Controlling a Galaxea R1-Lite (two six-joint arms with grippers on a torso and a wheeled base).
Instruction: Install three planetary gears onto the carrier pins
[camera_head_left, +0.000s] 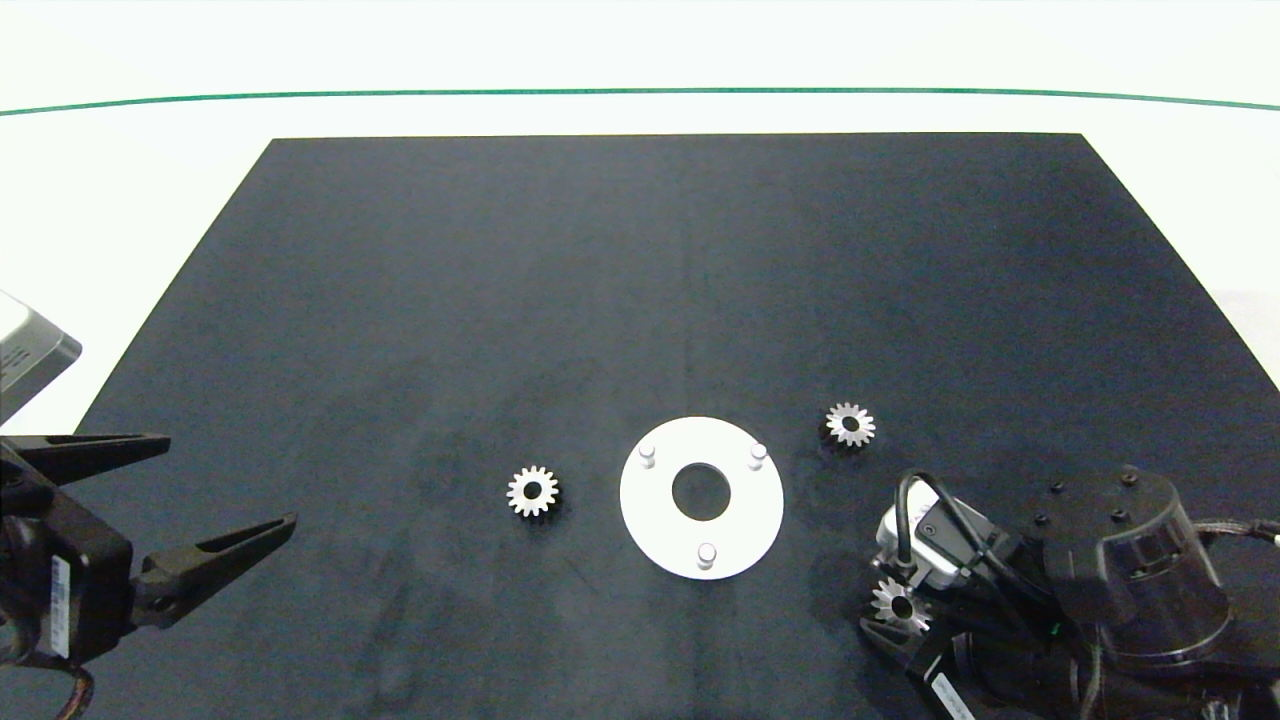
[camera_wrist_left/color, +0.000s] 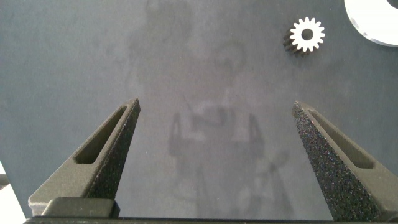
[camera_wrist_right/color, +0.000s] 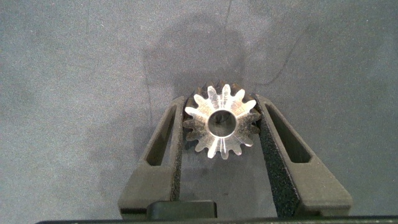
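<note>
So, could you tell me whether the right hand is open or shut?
Shut: the right hand clamps a small silver toothed gear.

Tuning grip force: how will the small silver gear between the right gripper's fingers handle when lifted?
The silver metal toothed gear looks rigid and probably heavy for its size. The right gripper clamps only tooth tips, so it might pivot or slip. Lying flat, it seems unlikely to roll.

A robotics lab test station is indicated here. A white bench (camera_head_left: 150, 200) is seen, crossed by a thin green line (camera_head_left: 640, 93), with a plain black mat (camera_head_left: 640, 300) laid flat over it. Small metal gears (camera_head_left: 532, 491) and a white pegged disc (camera_head_left: 660, 520) are set out for assembly work, nothing domestic around them.
</note>
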